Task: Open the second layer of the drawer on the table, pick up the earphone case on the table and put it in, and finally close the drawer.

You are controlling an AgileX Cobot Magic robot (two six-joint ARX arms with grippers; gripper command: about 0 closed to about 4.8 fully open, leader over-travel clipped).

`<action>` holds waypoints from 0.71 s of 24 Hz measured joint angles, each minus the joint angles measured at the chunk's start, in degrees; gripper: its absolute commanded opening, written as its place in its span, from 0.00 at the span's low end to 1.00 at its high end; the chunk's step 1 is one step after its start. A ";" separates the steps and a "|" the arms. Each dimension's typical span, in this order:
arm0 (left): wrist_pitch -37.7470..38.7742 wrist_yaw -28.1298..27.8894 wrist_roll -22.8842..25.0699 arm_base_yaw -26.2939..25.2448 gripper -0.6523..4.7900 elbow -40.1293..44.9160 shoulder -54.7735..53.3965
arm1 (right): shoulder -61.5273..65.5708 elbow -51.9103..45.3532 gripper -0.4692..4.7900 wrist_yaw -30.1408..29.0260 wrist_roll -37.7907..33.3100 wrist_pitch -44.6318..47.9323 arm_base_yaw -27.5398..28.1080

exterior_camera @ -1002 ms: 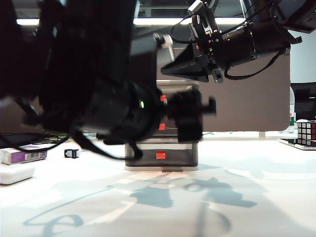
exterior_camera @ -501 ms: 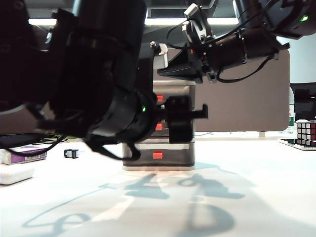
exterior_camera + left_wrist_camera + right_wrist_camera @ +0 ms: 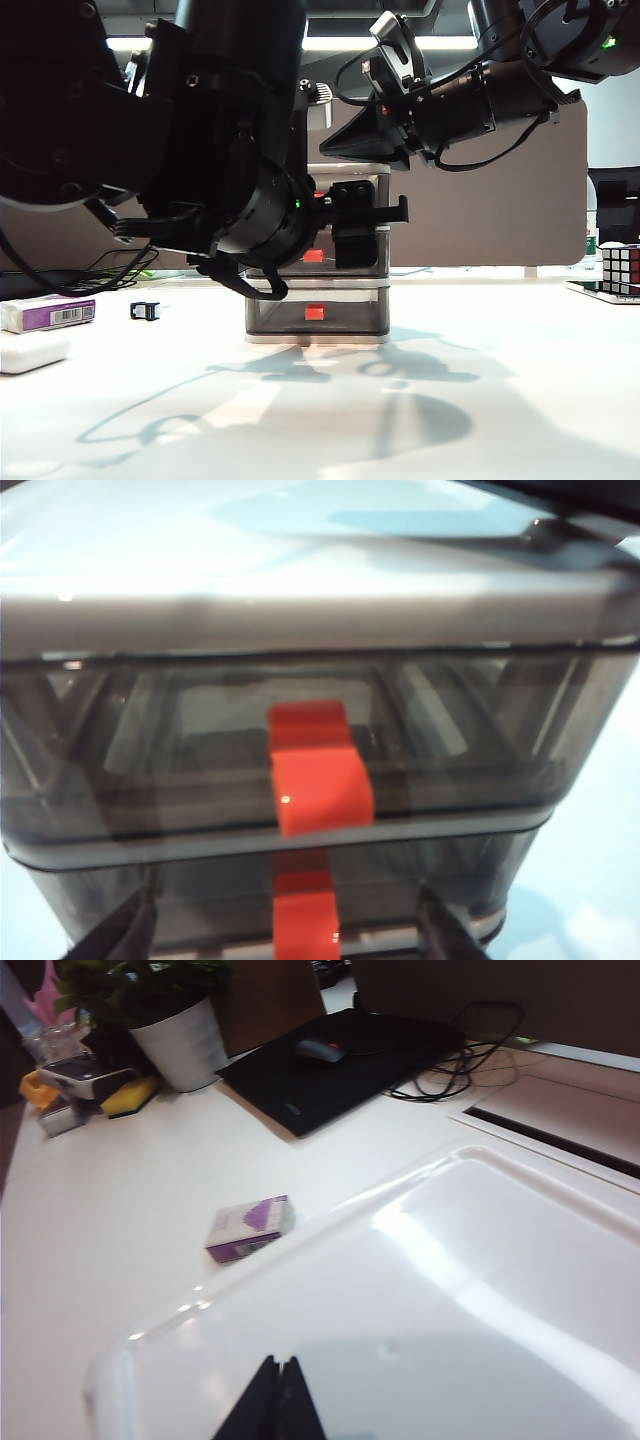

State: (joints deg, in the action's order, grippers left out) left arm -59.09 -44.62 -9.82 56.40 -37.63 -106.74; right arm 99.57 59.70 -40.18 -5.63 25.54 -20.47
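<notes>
Left claw (image 3: 285, 935) faces smoky grey drawer (image 3: 300, 780).

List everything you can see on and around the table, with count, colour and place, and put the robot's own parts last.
drawer: one, white frame, three smoky grey trays with red-orange handles, mid table.
second layer: one, grey, middle tray, shut.
earphone case: one, glossy white, far left, near the table edge.
purple-and-white box: one, behind the case.
black clip: one, right of the box.
puzzle cube: one, multicoloured, far right.
potted plant: one, green in a white pot, on the table.
laptop: one, black, beside the plant.
table: one, white.
left gripper: black, open, in front of the drawer's upper trays.
right gripper: black, shut, at the drawer's top.
</notes>
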 measured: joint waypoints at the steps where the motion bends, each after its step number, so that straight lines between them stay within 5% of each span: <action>1: 0.04 -0.04 0.00 -0.02 0.66 0.00 0.00 | 0.02 0.07 0.08 0.81 0.31 -0.04 0.02; 10: 0.42 0.02 -0.04 -2.45 0.66 -0.70 -0.22 | 4.68 3.98 0.08 0.96 0.09 2.91 0.11; 17: 1.31 5.53 -0.09 -7.26 0.66 -1.68 -0.52 | 5.01 5.86 0.08 -0.50 -0.85 -0.02 0.04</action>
State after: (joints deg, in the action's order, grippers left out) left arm -57.78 -39.09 -9.91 49.15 -39.31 -107.26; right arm 104.57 65.56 -40.69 -6.48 25.52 -20.43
